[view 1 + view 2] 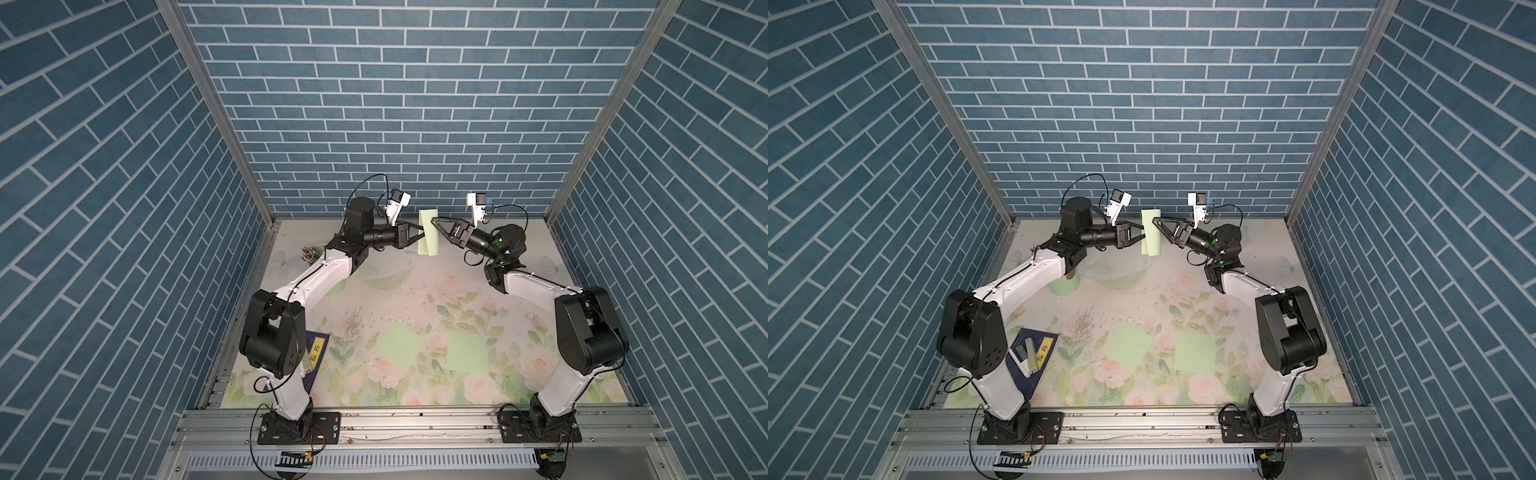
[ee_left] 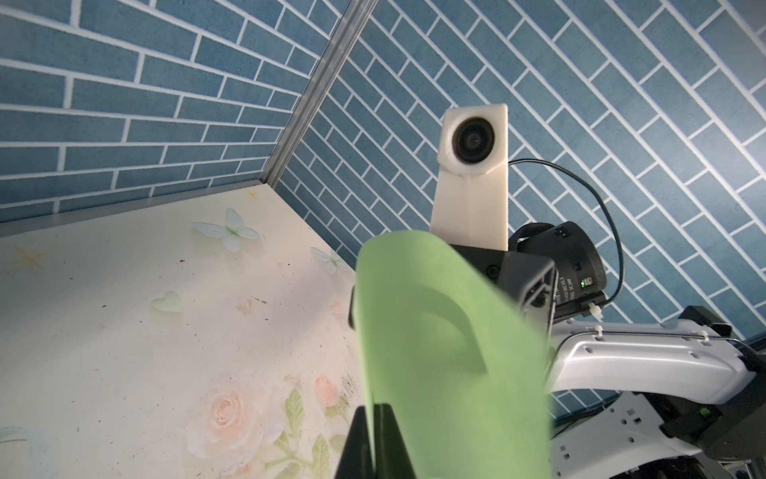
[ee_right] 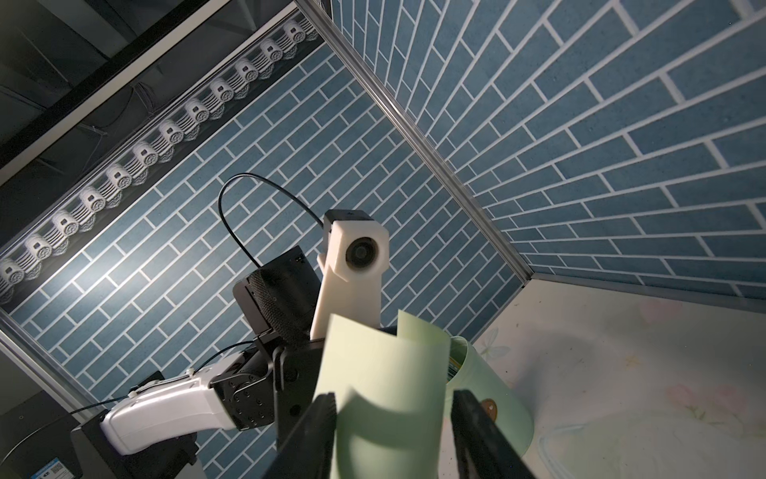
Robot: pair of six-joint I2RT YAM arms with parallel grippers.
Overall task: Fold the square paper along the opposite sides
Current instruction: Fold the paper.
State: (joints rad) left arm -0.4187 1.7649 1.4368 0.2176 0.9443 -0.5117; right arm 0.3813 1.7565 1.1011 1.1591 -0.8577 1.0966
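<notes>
A light green square paper [image 1: 428, 237] [image 1: 1151, 232] hangs in the air near the back wall, bent over into a loop. My left gripper [image 1: 422, 237] [image 2: 375, 414] is shut on the paper's [image 2: 447, 352] edge from the left side. My right gripper [image 1: 434, 222] [image 3: 393, 402] faces it from the right. Its jaws stand apart around the curved paper [image 3: 385, 373]. One finger [image 3: 323, 410] sits at the paper's side, and a gap shows before the other finger [image 3: 466, 410].
Two more green paper squares [image 1: 399, 345] [image 1: 467, 353] lie flat on the floral table near the front. A dark blue book [image 1: 1034, 357] lies by the left arm's base. A pale green cup [image 3: 493, 385] [image 1: 1064, 286] sits under the left arm.
</notes>
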